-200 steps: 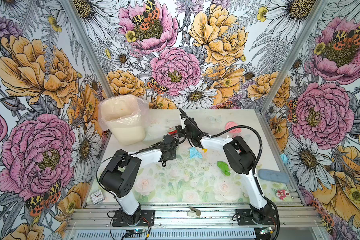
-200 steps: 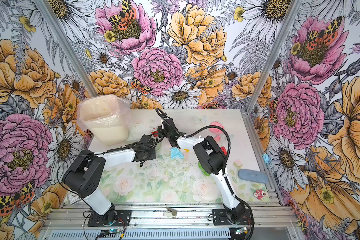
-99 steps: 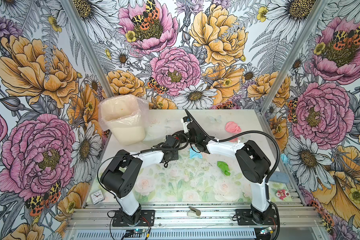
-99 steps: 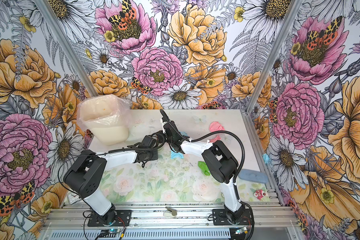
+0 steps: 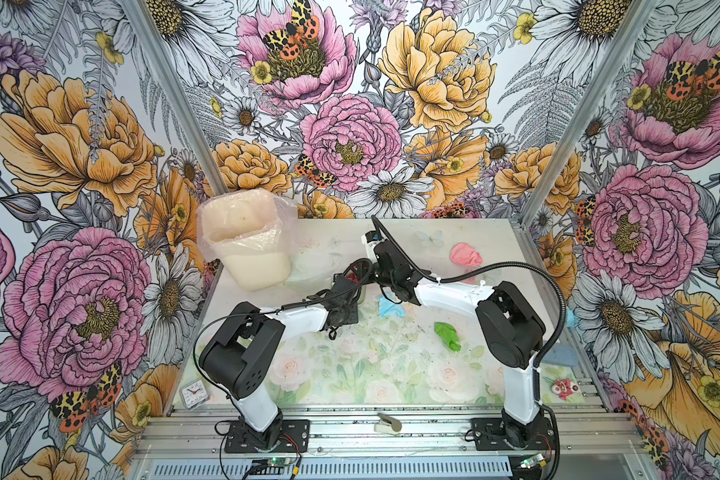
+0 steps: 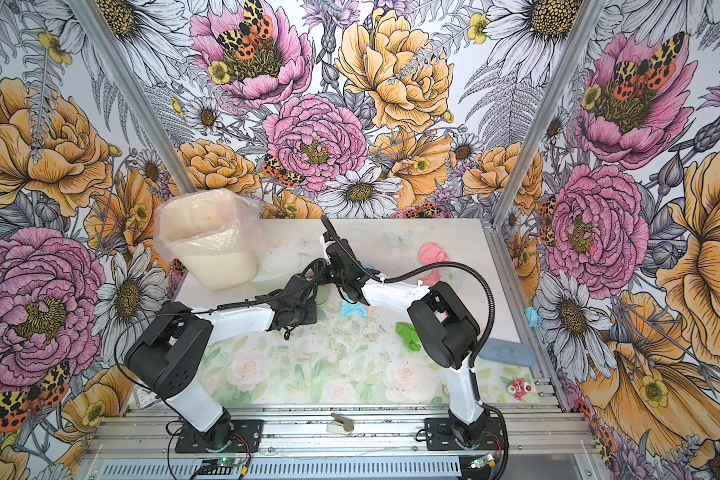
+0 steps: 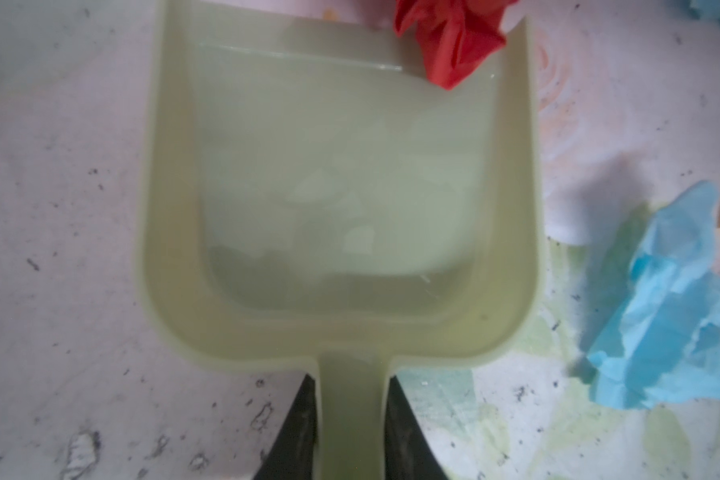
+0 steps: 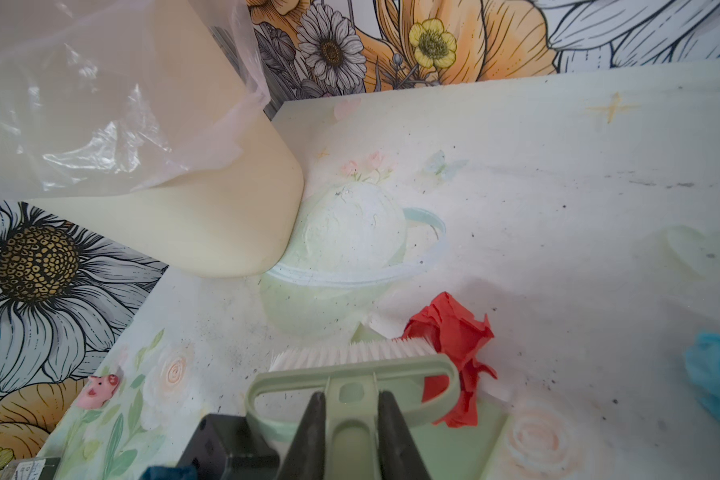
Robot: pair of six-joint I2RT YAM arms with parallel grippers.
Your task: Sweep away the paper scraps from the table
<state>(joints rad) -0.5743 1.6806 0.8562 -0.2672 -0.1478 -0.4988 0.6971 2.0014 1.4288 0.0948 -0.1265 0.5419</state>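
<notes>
Both top views, speckled table (image 5: 391,374), flowered walls (image 5: 80,166)

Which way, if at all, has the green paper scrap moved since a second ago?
No. The green paper scrap sits as before relative to the bin; only the right arm's elbow swung away rightward.

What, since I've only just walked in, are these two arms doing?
The left pincer grips the pale green dustpan by its handle, laid on the table. The right pincer holds the brush, bristles beside a red scrap at the dustpan's lip. A blue scrap, a green scrap and a pink scrap lie unswept on the table.
</notes>
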